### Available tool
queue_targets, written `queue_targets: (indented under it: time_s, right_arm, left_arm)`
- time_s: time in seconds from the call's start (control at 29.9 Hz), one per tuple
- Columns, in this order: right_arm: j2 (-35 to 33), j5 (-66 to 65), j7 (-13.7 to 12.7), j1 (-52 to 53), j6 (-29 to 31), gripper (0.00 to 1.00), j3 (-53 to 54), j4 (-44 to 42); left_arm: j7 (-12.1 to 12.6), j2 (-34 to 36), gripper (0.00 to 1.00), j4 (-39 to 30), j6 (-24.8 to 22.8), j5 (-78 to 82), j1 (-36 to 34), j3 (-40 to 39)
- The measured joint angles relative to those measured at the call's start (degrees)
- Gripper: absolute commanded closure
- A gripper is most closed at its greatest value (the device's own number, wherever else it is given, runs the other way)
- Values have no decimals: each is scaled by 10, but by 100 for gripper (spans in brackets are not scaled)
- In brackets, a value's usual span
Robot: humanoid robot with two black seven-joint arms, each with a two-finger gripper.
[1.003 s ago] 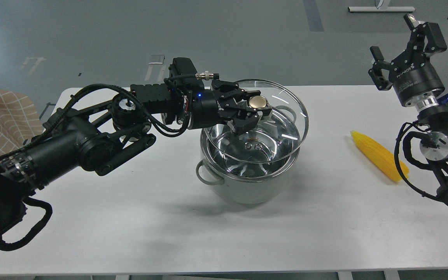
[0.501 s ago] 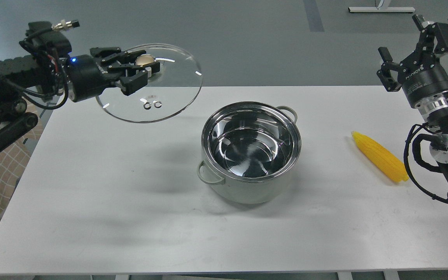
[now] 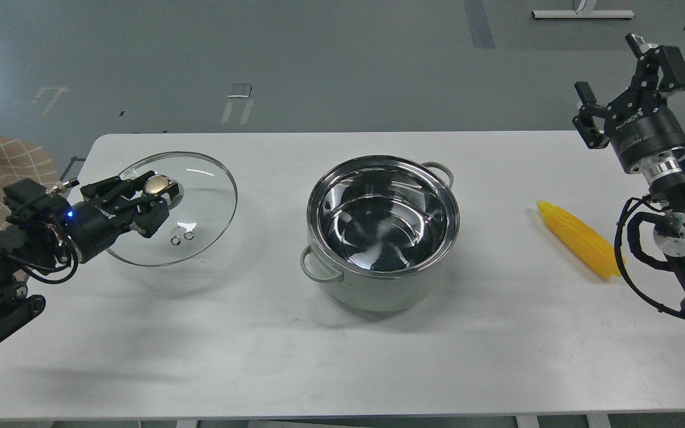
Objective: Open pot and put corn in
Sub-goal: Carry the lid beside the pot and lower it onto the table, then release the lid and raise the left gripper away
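Fingers, left gripper (image 3: pixel 155 201): pinched on lid (image 3: pixel 200 202) knob, low over desk (image 3: pixel 259 333).
Fingers, right gripper (image 3: pixel 631 71): spread, empty.
Pot (image 3: pixel 383 229): uncovered, mid-desk.
Corn (image 3: pixel 580 245): right of pot.
Procedure: lid to be lowered level, then released.

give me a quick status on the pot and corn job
Left gripper shut on glass lid knob, low over table's left side. Right gripper open, raised. Pot uncovered, empty; corn on table at right. Nothing between them.
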Motion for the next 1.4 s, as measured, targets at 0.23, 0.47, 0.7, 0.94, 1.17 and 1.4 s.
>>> queue_targets:
  time_s: [0.23, 0.47, 0.7, 0.94, 1.17, 1.4]
  right_arm:
    - [0, 0, 0, -4, 0, 1, 0, 0]
    - [0, 0, 0, -6, 0, 1, 0, 0]
    - [0, 0, 0, -6, 0, 1, 1, 1]
    - [0, 0, 0, -6, 0, 1, 1, 1]
    - [0, 0, 0, -6, 0, 1, 1, 1]
    - [-2, 0, 0, -6, 0, 1, 1, 1]
  left_arm:
    - [0, -32, 75, 37, 16, -2, 22, 3]
    - [0, -49, 74, 51, 18, -3, 32, 3]
    - [0, -76, 71, 82, 38, -4, 37, 3]
    - [0, -88, 61, 98, 47, -9, 40, 3]
    - [0, -111, 37, 136, 48, -15, 40, 2]
    - [0, -114, 15, 138, 48, -20, 40, 2]
